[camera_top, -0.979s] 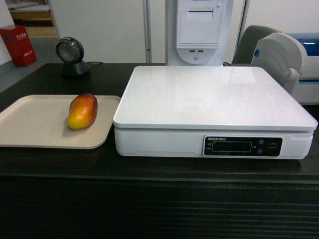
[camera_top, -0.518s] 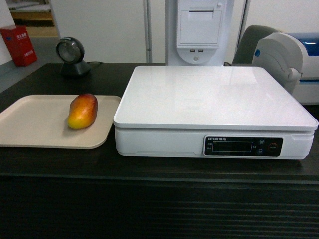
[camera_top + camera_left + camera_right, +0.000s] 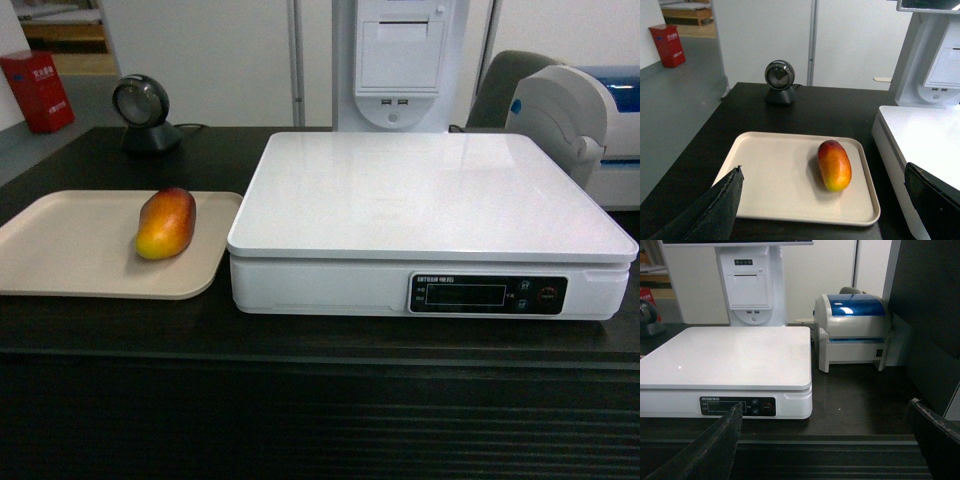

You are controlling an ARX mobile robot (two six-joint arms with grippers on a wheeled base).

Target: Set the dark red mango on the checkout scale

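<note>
The oval red-orange mango [image 3: 166, 222] lies on a flat beige tray [image 3: 60, 250] beside the white square-topped scale [image 3: 430, 200]; scale lettering illegible. Both tools' fingers stand apart: left tool [image 3: 825, 205], right tool [image 3: 825, 445].

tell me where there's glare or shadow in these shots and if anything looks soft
Head view: soft ceiling reflections on the scale top; the dark red mango casts a faint shadow on the beige tray.
Left wrist view: mango sharp, the near fingertips dark and blurred.
Right wrist view: one small bright glint on the scale top, dim counter in front.
</note>
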